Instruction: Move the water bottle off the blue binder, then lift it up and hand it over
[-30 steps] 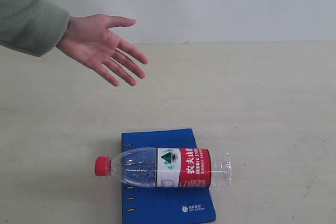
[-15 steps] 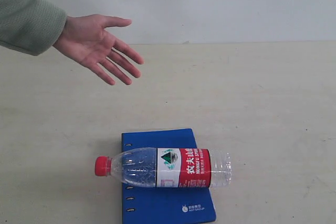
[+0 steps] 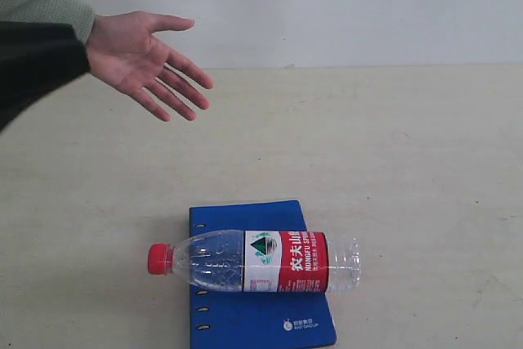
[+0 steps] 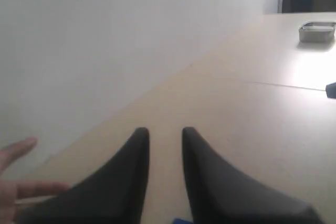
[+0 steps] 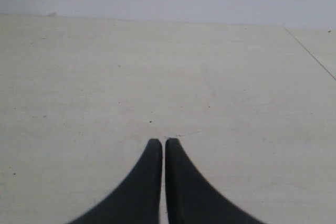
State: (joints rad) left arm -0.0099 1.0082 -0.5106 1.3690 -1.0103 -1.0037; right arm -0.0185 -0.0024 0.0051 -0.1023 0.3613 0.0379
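Entering at left, the left arm (image 3: 33,67) now covers the waiting hand's (image 3: 131,51) sleeve, left claw (image 4: 163,132) slightly spread, right claw (image 5: 161,141) pressed together; the bottle (image 3: 261,261) lies untouched across the binder (image 3: 245,214), so the approach looks barely begun.

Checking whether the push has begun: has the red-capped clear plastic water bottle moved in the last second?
No. The clear plastic water bottle lies across the thin blue binder as before, its red cap overhanging the slotted edge.

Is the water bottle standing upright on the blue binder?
No, the water bottle lies on its side across the blue binder, its red cap pointing to the left of the exterior view.
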